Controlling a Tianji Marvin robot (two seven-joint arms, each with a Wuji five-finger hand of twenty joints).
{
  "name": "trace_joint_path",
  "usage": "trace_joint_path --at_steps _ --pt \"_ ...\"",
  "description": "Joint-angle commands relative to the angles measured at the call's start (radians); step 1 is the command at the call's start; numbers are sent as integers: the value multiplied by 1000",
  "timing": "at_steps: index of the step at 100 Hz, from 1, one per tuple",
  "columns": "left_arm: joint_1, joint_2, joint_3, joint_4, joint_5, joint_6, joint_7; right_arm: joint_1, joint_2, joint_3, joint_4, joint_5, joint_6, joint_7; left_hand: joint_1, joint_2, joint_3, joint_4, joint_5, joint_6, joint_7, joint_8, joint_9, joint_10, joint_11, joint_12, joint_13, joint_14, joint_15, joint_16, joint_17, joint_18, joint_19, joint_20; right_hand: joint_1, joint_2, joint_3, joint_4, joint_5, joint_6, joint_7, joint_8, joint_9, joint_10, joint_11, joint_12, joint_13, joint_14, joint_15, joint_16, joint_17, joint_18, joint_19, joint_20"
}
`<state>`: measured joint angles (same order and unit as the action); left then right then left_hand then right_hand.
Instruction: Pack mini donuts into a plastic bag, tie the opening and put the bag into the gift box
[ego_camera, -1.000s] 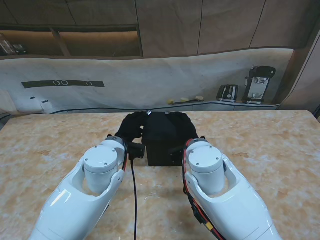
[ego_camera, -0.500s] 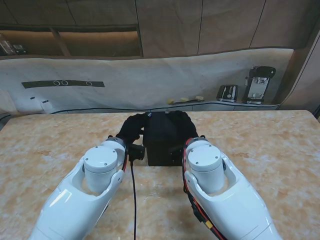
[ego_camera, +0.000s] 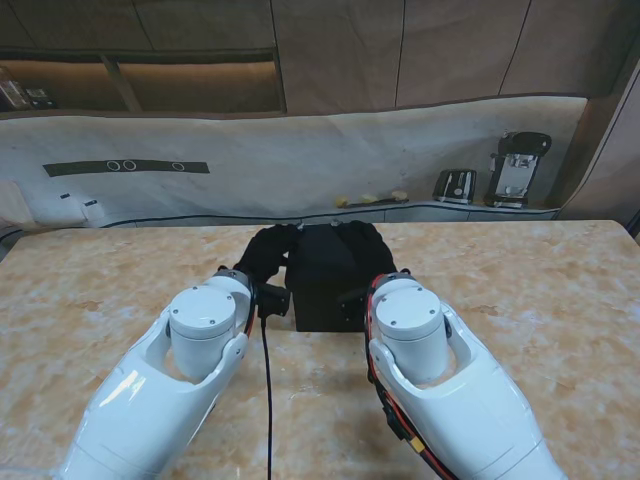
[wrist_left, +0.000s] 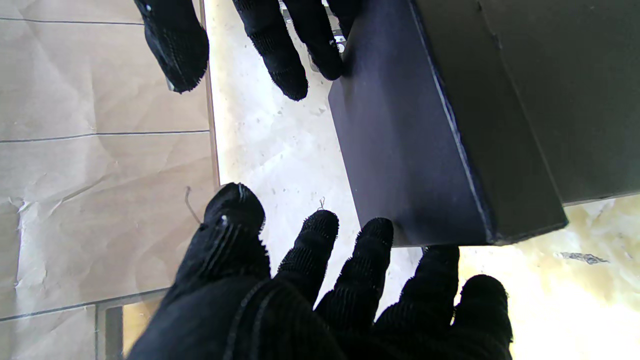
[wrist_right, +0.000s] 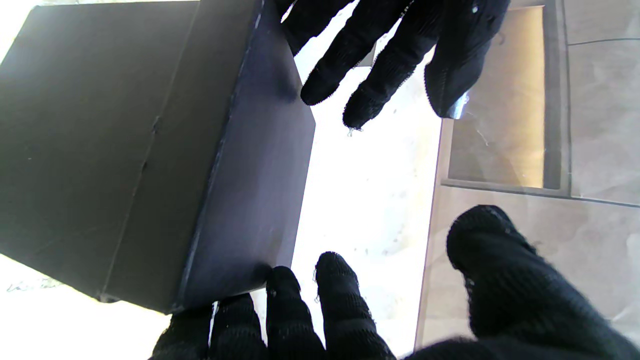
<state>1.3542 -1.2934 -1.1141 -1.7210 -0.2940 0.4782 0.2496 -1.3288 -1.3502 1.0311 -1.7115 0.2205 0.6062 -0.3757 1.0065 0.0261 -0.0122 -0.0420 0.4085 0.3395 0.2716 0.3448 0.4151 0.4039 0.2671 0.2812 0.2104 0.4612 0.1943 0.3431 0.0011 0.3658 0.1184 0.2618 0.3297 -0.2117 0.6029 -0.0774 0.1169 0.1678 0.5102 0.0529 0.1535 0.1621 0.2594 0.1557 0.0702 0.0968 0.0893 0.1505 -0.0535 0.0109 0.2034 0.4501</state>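
Two black-gloved hands, left hand (ego_camera: 262, 255) and right hand (ego_camera: 368, 245), flank the closed matte-black cardboard gift box (ego_camera: 325, 275) mid-tabletop toward its far edge, fingers spread, gripping nothing; seemingly boxing is finishing; withdrawal comes next; donuts unseen.

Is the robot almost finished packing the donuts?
Maybe. The black gift box looks closed, and no donuts or bag show, so I cannot tell whether they are inside. The left hand and right hand sit at the box's two sides with spread fingers. I cannot see what is left.
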Motion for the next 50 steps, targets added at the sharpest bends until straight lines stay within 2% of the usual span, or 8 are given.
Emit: trace_joint_path --at_steps 1,20,36,50 --pt "-1 -10 4 -7 -3 7 -15 -6 -13 -4 10 4 5 15 -19 42 -11 19 5 -30 4 18 -23 -21 -9 0 25 -97 24 6 -3 -18 -24 20 14 -10 -16 -8 16 -37 7 -2 15 -6 7 14 30 -43 42 0 3 16 44 24" --pt "13 -4 -2 -10 24 12 -23 -5 -12 -3 12 -3 5 16 -29 13 -18 16 5 -49 9 20 -40 -36 -10 0 10 -109 17 6 -21 -21 -35 34 14 -10 -18 -8 26 -50 6 -1 15 -11 2 11 28 -45 33 0 -6 15 44 31" --pt "27 14 -13 -16 73 -14 -53 -12 -6 6 4 -20 3 23 -60 -36 -19 14 -6 -90 30 34 -67 -64 -10 7 -6 -134 8 8 -31 -28 -41 52 14 -10 -19 -7 33 -64 6 1 16 -10 0 10 28 -46 29 1 -11 18 45 36" --pt "39 31 -24 -19 115 -44 -88 -24 2 20 -9 -36 -2 27 -82 -54 -20 14 -14 -120 42 42 -76 -73 -13 10 -10 -143 0 7 -35 -27 -40 63 15 -10 -18 -7 42 -64 11 6 11 -10 -11 5 29 -48 27 3 -12 19 46 41"
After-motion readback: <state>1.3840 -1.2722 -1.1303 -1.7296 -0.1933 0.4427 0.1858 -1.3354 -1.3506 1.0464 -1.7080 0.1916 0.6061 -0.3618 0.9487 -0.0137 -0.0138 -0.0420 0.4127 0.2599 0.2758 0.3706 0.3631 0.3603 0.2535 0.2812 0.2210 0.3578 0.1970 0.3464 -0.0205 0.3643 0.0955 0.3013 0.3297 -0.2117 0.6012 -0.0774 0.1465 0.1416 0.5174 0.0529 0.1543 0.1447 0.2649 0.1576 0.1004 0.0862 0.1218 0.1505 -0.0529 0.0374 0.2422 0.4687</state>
